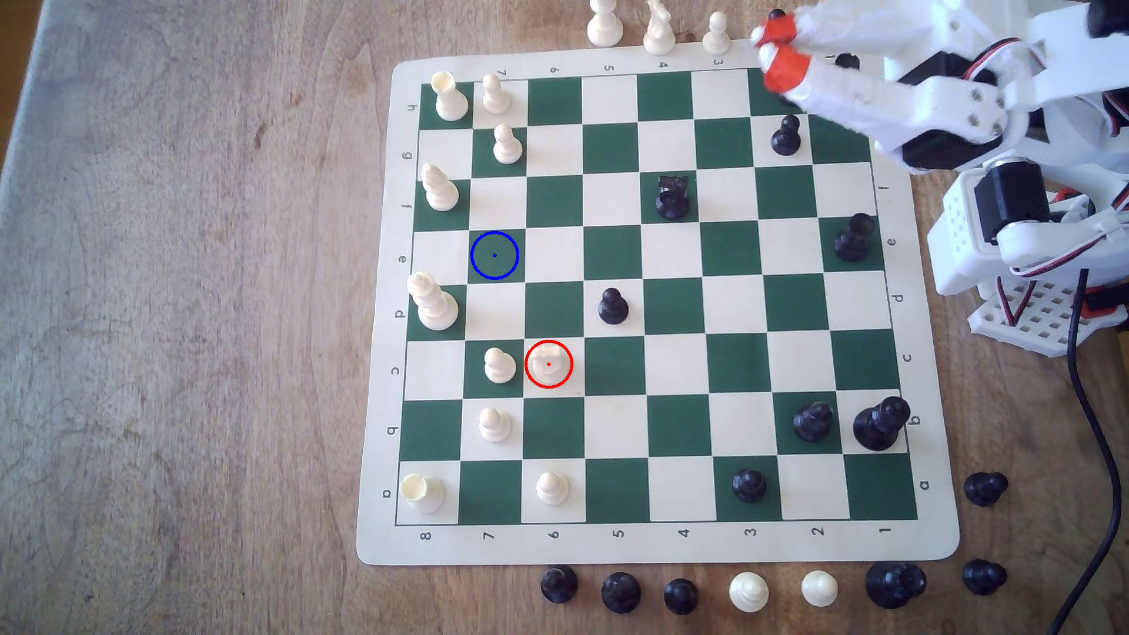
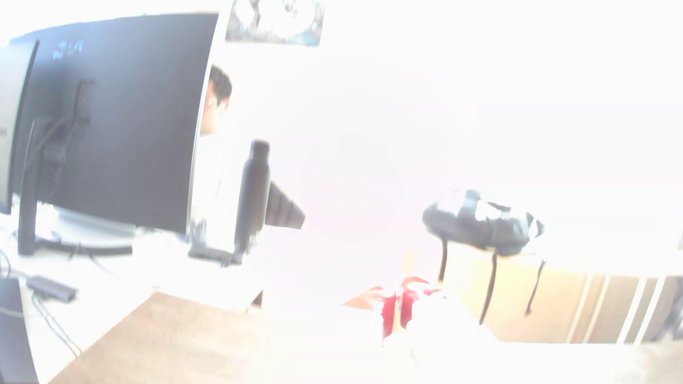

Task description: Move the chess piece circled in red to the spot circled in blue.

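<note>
In the exterior view the cream-white chess piece circled in red stands upright on a cream square in the board's lower left part. The spot circled in blue is a bare dark green square two rows up and one column toward the exterior view's left. My gripper hovers over the board's top right corner, far from both, its orange fingertips close together and holding nothing. The wrist view is washed out by glare. There my gripper has its red tips nearly touching.
A cream pawn stands right beside the ringed piece, and a black pawn is up to its right. Cream pieces line the board's left columns, black ones its right. Captured pieces sit along the lower edge. A black cable trails at the right.
</note>
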